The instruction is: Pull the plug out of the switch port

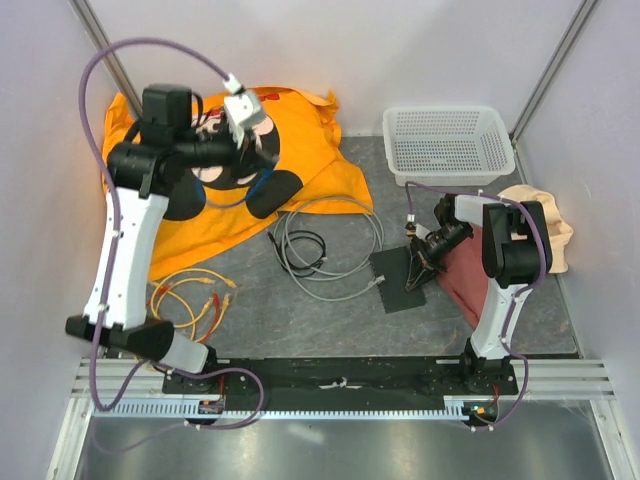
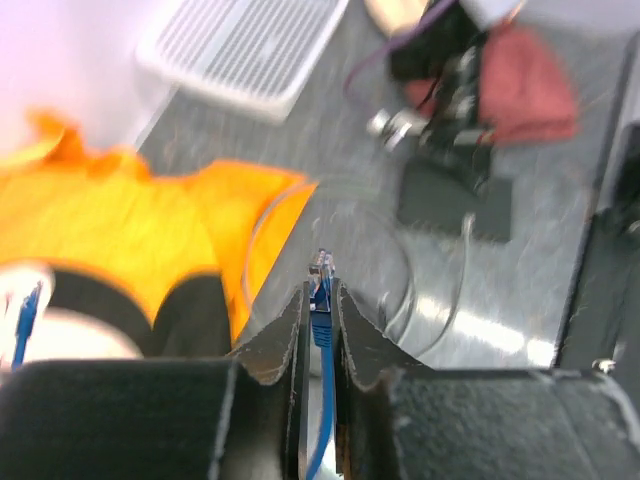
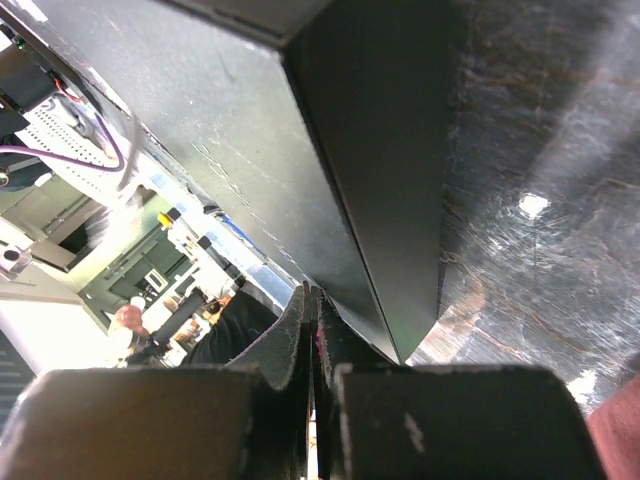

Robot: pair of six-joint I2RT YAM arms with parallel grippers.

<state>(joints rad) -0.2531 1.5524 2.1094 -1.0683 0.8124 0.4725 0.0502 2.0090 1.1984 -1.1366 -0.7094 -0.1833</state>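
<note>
No lettering, label, brand, number or sign is legible in any of the views.

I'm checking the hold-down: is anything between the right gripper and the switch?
Nothing visible. The shut right gripper appears to press straight on the switch; the blue plug sits apart, in the left gripper.

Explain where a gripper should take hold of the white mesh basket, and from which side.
Pinch the near long wall of the basket at its rim, coming straight down from above, one finger inside and one outside. It stands upright with its top open, and the wall looks thin. The right gripper is nearer; the left gripper is shut on the blue plug.
</note>
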